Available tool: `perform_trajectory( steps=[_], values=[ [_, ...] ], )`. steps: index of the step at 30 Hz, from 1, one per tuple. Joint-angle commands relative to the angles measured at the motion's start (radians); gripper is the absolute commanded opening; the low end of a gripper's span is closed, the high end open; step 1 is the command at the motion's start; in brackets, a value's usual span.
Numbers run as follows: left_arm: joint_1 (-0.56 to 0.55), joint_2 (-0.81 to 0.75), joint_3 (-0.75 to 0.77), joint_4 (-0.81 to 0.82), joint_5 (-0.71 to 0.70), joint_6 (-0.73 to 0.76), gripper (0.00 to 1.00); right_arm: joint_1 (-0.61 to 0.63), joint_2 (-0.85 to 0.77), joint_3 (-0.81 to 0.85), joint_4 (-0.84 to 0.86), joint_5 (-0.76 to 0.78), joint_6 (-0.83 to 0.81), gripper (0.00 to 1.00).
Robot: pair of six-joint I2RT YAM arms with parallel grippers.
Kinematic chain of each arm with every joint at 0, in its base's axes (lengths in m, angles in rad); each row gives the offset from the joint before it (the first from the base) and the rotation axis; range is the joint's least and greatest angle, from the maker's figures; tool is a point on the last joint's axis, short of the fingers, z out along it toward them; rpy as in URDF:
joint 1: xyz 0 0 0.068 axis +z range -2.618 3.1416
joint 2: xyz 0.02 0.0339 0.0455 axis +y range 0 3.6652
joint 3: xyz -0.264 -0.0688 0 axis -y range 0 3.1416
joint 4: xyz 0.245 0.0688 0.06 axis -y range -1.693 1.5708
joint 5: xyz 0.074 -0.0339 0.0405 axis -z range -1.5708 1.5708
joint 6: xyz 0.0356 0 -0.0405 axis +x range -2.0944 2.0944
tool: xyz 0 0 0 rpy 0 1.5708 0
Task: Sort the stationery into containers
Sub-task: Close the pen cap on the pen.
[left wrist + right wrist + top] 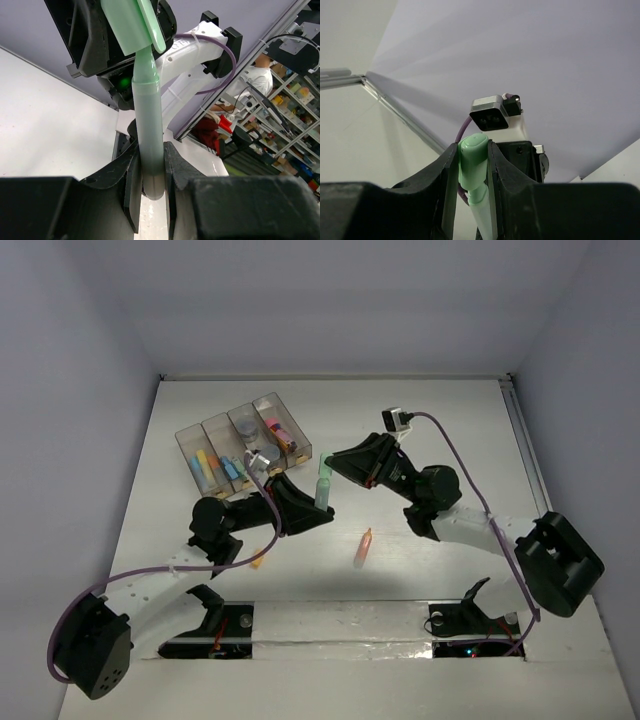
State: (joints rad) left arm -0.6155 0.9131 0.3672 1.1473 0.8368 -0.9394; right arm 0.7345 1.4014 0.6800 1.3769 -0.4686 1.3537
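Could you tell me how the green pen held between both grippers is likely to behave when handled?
The green pen looks stiff: it runs straight between the left gripper and right gripper without bending. Its smooth round barrel may slip or roll if released. The cap, pinched by the right gripper, might pull off.

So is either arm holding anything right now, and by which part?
Yes, one green pen, held by both arms: the left fingers pinch its pale barrel near the end, and the right fingers pinch its cap.
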Motion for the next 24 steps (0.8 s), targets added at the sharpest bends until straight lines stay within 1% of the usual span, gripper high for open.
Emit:
perform_trajectory(
  steps=[1,7,9,13,18,24],
  values=[
    [0.01,-0.043,0.096,0.505,-0.084,0.021,0.0,0.026,-0.012,-0.005,0.311,-0.087,-0.067,0.0],
    [0.01,-0.037,0.116,0.54,-0.084,-0.005,0.0,0.049,-0.024,0.006,0.255,-0.111,-0.151,0.0],
    [0.01,-0.037,0.125,0.555,-0.082,-0.015,0.0,0.06,-0.018,0.007,0.264,-0.126,-0.166,0.0],
    [0.01,-0.042,0.159,0.569,-0.084,-0.027,0.0,0.069,0.019,0.024,0.338,-0.168,-0.146,0.0],
    [0.01,-0.042,0.197,0.612,-0.082,-0.067,0.0,0.092,0.053,0.065,0.338,-0.24,-0.165,0.0],
    [0.01,-0.068,0.251,0.592,-0.074,-0.065,0.0,0.111,0.087,0.095,0.338,-0.335,-0.169,0.0]
  ],
)
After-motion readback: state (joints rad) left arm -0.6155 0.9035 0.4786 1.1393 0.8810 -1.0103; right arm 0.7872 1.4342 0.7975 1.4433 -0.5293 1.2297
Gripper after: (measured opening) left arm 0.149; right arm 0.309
